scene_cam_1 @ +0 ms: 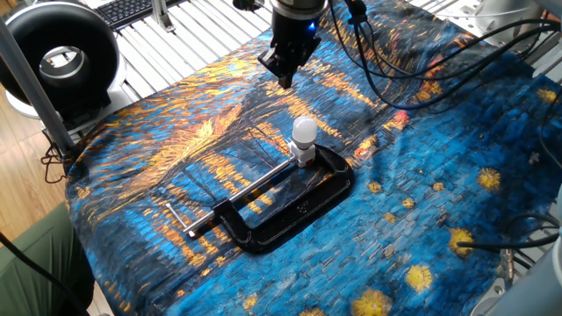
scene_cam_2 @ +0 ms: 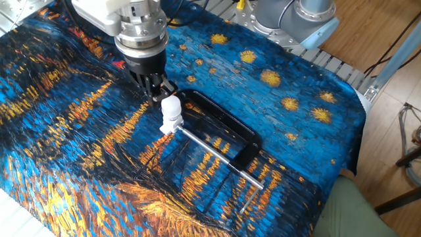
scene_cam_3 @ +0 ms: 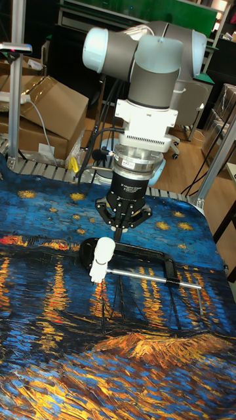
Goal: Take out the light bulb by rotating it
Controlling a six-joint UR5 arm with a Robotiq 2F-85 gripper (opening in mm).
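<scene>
The light bulb [scene_cam_1: 304, 131] [scene_cam_2: 171, 105] [scene_cam_3: 105, 248] stands upright in a short white socket [scene_cam_1: 304, 158] [scene_cam_2: 170, 124] [scene_cam_3: 98, 269]. A large black C-clamp [scene_cam_1: 299, 206] [scene_cam_2: 227, 125] [scene_cam_3: 152, 253] lying on the painted cloth holds the socket. My gripper [scene_cam_1: 285, 81] [scene_cam_2: 158, 93] [scene_cam_3: 120, 240] hangs above and just behind the bulb, pointing down. Its fingertips are together with nothing between them. It does not touch the bulb.
The clamp's screw bar [scene_cam_1: 237, 195] sticks out to the front left. A black ring-shaped device [scene_cam_1: 60, 54] and a keyboard [scene_cam_1: 132, 9] sit beyond the cloth's left edge. Black cables [scene_cam_1: 421, 44] trail over the far right. Cardboard boxes [scene_cam_3: 46, 111] stand behind the table.
</scene>
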